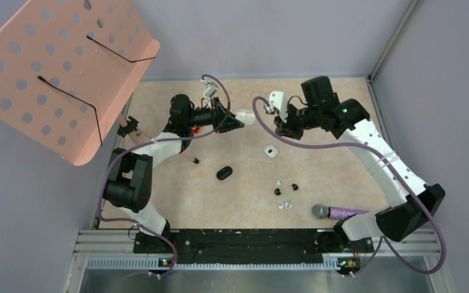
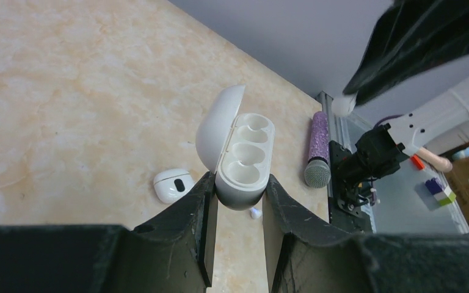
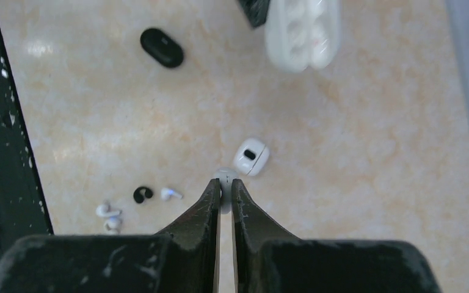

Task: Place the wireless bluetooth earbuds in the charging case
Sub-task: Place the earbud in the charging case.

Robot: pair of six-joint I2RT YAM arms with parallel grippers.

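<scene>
My left gripper (image 2: 239, 183) (image 1: 238, 119) is shut on a white charging case (image 2: 241, 162) (image 1: 247, 116), held above the table with its lid open and both wells empty. That open case (image 3: 302, 33) also hangs at the top of the right wrist view. My right gripper (image 3: 225, 183) (image 1: 279, 130) is shut on one white earbud (image 3: 225, 180), raised just right of the case. The same earbud (image 2: 344, 105) shows at the right gripper's tip in the left wrist view. On the table lie more earbuds: two black ones (image 3: 141, 195), a white one (image 3: 170, 195) and two white ones (image 3: 109, 212).
A closed white case (image 1: 271, 151) (image 3: 251, 157) and a black case (image 1: 224, 173) (image 3: 162, 47) lie mid-table. The purple glitter microphone (image 1: 339, 212) (image 2: 317, 152) lies near the right arm's base. A pink perforated board (image 1: 67, 67) leans over the far left corner.
</scene>
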